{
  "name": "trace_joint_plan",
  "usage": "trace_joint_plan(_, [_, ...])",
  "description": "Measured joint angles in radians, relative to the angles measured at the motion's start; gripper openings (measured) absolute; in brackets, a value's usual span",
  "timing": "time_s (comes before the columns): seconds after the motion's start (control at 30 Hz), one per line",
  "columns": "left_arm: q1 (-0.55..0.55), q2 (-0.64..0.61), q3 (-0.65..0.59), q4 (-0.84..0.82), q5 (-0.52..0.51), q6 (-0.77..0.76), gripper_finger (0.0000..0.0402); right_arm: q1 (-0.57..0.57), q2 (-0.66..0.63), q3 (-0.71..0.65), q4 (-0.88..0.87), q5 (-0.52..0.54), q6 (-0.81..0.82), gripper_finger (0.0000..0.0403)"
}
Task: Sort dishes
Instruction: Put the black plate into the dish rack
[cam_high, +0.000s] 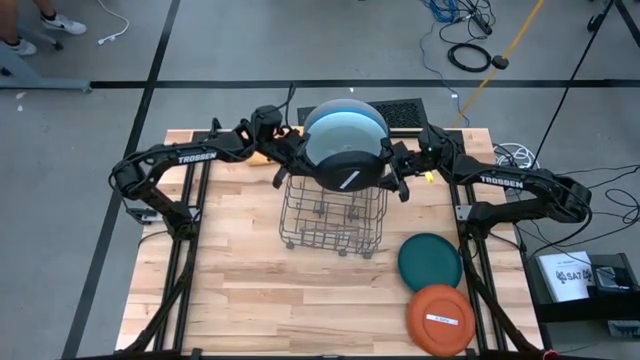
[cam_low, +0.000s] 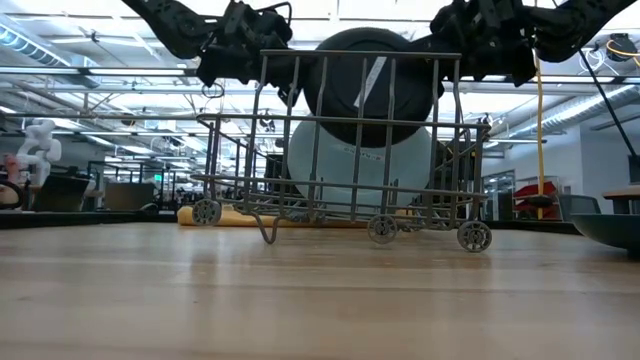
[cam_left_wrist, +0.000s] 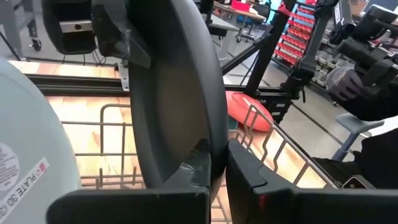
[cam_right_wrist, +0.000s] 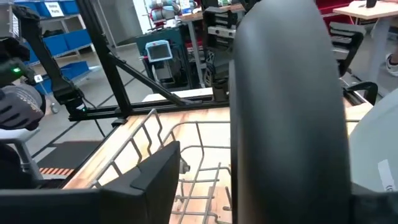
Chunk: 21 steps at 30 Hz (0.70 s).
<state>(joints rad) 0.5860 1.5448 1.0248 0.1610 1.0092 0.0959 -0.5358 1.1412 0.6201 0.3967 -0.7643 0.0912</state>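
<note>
A large grey plate (cam_high: 345, 165) with a white sticker stands on edge over the wire rack (cam_high: 335, 215), its lower part below the rack's top rail (cam_low: 360, 55). My left gripper (cam_high: 296, 160) is shut on its left rim. My right gripper (cam_high: 392, 166) is open at the plate's right rim. One finger (cam_right_wrist: 149, 177) stands clear of the plate's face (cam_right_wrist: 286, 106); the plate hides the other. Behind the grey plate, a large light blue plate (cam_high: 345, 122) stands upright in the rack's far end. A dark teal plate (cam_high: 430, 262) and an orange plate (cam_high: 440, 318) lie flat on the table at the near right. My left gripper pinches the grey plate's rim (cam_left_wrist: 208, 134) between its two fingers (cam_left_wrist: 249, 174), one on each face. The fingers come nearly level from the table's left. The plate stands upright on edge; whether its lower edge rests on the rack, I cannot tell.
An orange cloth (cam_high: 260, 156) lies on the table left of the rack, under my left arm. A black keyboard-like object (cam_high: 402, 112) sits at the far edge. Bare wood (cam_high: 230, 290) spreads in front of the rack and to the near left.
</note>
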Motion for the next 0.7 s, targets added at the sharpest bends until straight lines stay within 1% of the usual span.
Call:
trace_joint_plan(0.3, [0.007, 0.004, 0.0, -0.129, -0.013, 0.116, 0.0013, 0.004, 0.0, -0.001, -0.028, 0.07, -0.004, 0.0212])
trace_joint_plan(0.57, [0.026, 0.08, 0.006, -0.143, 0.0, 0.139, 0.0013, 0.07, -0.002, -0.002, -0.1, 0.218, -0.015, 0.0212])
trace_joint_plan(0.7, [0.034, 0.106, 0.009, -0.104, 0.0, 0.127, 0.0013, 0.098, -0.002, -0.002, -0.131, 0.312, -0.025, 0.0212])
